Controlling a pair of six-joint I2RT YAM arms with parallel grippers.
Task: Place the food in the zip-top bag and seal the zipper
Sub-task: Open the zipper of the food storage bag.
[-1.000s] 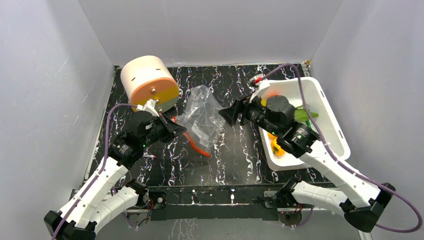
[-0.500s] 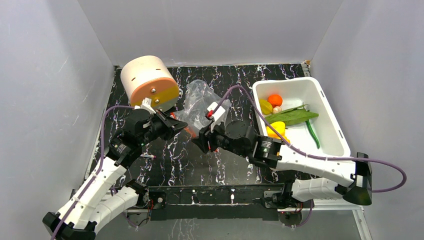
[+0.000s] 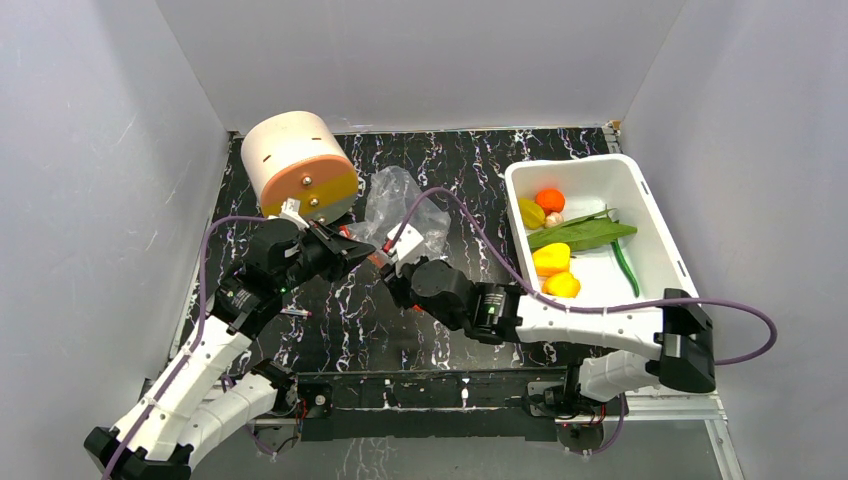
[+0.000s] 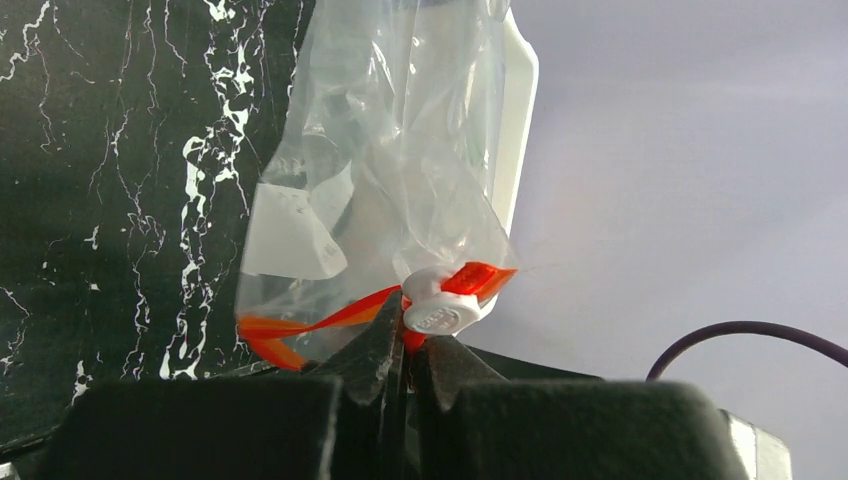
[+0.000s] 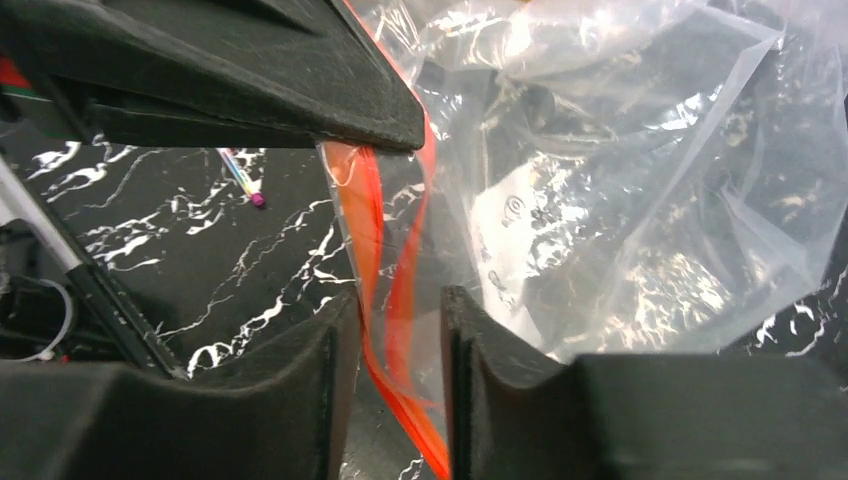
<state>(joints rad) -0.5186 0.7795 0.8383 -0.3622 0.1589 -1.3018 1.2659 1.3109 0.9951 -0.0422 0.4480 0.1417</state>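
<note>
The clear zip-top bag (image 3: 400,203) hangs crumpled at mid-table, and no food shows in it. My left gripper (image 3: 352,252) is shut on the red-orange zipper (image 4: 330,315) right beside its white slider (image 4: 440,312). My right gripper (image 5: 400,310) is open, its jaws standing either side of the zipper (image 5: 375,230) with a narrow gap, just below the left fingers (image 5: 250,70). The food lies in the white tub (image 3: 600,165): an orange fruit (image 3: 550,199), a lemon piece (image 3: 531,212), a green leaf (image 3: 585,233) and yellow peppers (image 3: 551,258).
A cream and orange cylinder (image 3: 298,165) lies on its side at the back left, close behind the left gripper. A small pen-like item (image 3: 297,313) rests on the black marbled table. The right arm stretches low across the front of the table.
The right arm swung from over the tub leftwards to the bag, and its jaws narrowed around the zipper strip. The left gripper kept its hold and barely moved.
</note>
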